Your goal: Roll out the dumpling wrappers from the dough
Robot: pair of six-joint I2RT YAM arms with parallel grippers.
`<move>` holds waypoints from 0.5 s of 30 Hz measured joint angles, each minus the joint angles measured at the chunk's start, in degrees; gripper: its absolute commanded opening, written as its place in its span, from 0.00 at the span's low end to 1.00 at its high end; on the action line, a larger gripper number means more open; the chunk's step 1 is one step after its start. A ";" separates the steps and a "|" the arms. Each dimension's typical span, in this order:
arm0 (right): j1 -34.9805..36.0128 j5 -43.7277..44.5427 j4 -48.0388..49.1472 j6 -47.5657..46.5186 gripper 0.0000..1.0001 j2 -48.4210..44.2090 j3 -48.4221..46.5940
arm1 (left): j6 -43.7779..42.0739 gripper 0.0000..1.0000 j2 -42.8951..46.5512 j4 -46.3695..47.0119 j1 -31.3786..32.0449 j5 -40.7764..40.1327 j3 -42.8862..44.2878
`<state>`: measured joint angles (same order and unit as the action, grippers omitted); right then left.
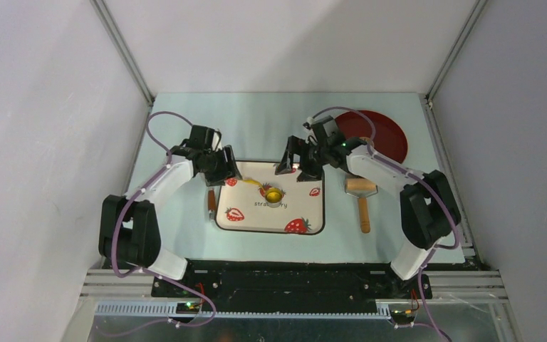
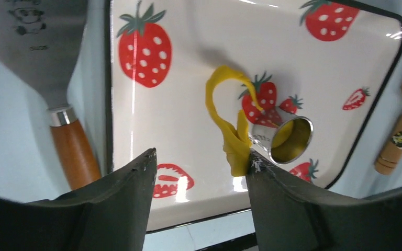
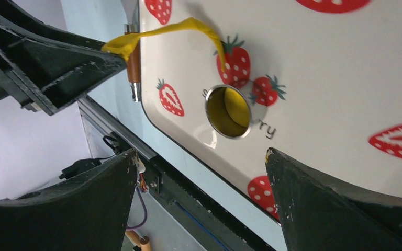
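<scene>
A thin strip of yellow dough (image 2: 217,104) stretches in a loop from the strawberry-print tray (image 1: 306,214) up to my left gripper (image 2: 201,157). Its jaws stand wide apart and the strip's end clings to one fingertip (image 2: 254,164). The strip also shows in the right wrist view (image 3: 172,29) and the top view (image 1: 251,182). A small metal ring cutter (image 1: 273,194) stands on the tray with yellow dough inside it (image 3: 230,107). My right gripper (image 1: 293,165) hovers open and empty over the tray's far edge. A tan-brown disc shows on the dark red plate.
A wooden-handled scraper (image 1: 211,203) lies left of the tray, its blade (image 2: 36,47) in the left wrist view. A wooden roller (image 1: 362,196) lies right of the tray. A dark red plate (image 1: 377,132) sits at the back right.
</scene>
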<state>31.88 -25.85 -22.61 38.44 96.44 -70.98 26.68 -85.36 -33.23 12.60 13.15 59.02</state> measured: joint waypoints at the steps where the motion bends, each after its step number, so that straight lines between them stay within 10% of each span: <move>1: 0.57 0.00 -0.15 -0.13 0.95 1.25 -1.44 | -0.31 0.72 0.00 -0.48 0.00 -0.94 0.00; 15: 3.32 -0.98 -0.22 -0.85 0.95 8.00 -7.17 | -2.40 0.92 -9.60 -2.19 0.26 -4.02 1.05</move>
<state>35.20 -26.83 -22.83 37.58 104.44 -78.15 24.27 -94.96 -35.42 12.86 9.13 60.07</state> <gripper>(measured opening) 0.949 0.871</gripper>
